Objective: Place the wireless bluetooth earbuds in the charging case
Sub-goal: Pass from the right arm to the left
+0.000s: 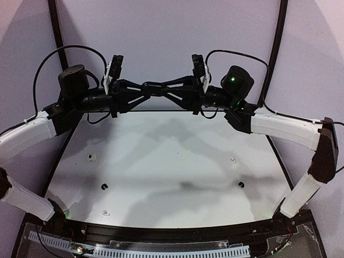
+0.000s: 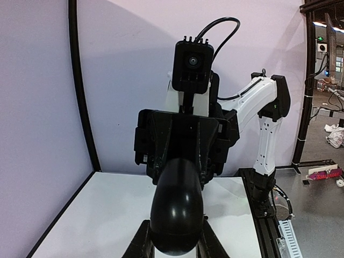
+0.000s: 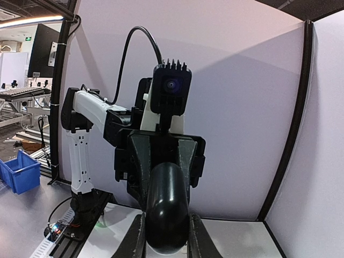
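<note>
on the white tabletop (image 1: 172, 145), below my raised arms, a black earbud (image 1: 104, 186) lies toward my left side and a second black earbud (image 1: 241, 184) toward my right, both in the near half and well apart. farther back there is a pale round bud (image 1: 91, 157) on the left and a fainter pale speck (image 1: 233, 159) on the right. these two are too small for me to say surely that they are white earbuds. all four lie loose on the surface, apart from both pincers and from the case.

the charging case (image 2: 173, 212), a glossy black oval, is high above the far edge of the tabletop, held in the air between my two arms. my left pincer (image 2: 173, 243) is clenched on one end of it, fingers pressed to either side of the rounded shell. my right pincer (image 3: 166, 244) grasps the other end the same way, fingers flanking the shell. seen from the top camera, the two pincers meet nose to nose at the middle, and the case shows as a black oval between the fingertips there. each wrist view looks along the case straight at the other arm's pincer, with a small camera (image 2: 192, 60) mounted above it. i cannot tell whether the case lid is open or closed.

pale lilac walls (image 1: 172, 32) with black corner posts (image 1: 54, 21) stand behind.
</note>
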`<action>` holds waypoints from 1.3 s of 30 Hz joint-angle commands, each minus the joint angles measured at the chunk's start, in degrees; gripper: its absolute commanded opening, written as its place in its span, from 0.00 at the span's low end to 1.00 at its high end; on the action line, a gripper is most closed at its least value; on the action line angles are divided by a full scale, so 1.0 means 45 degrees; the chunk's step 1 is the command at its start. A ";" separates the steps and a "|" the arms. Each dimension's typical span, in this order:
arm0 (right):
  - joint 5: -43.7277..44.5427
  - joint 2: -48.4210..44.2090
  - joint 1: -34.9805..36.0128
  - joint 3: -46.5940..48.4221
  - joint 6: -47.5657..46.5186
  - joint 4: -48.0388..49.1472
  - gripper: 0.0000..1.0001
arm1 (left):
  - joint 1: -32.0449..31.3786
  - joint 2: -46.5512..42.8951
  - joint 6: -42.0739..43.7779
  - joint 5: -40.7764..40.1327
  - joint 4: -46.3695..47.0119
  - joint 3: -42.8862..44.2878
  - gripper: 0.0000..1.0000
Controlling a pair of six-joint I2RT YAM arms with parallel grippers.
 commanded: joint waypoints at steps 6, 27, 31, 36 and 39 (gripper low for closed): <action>0.0389 0.0196 0.0005 0.0297 0.0136 0.0628 0.00 | -0.0080 -0.0020 -0.0214 -0.0100 -0.0304 0.0259 0.23; 0.0331 0.0268 0.0010 0.0302 0.0214 0.0709 0.00 | -0.0090 0.0056 -0.0107 0.0244 -0.0302 0.0276 0.12; 0.0515 0.0395 0.0024 0.0488 0.0128 0.0140 0.00 | -0.0090 -0.0015 -0.0006 0.0236 -0.0167 0.0221 0.01; 0.1383 0.0383 0.0128 0.1209 -0.0773 -0.2294 0.58 | -0.0090 -0.0021 0.1201 -0.0401 -0.1112 0.0423 0.01; 0.1939 0.0169 0.0355 0.1216 -0.1808 -0.2919 0.68 | -0.0090 -0.0038 0.2099 -0.0576 -0.1943 0.0633 0.01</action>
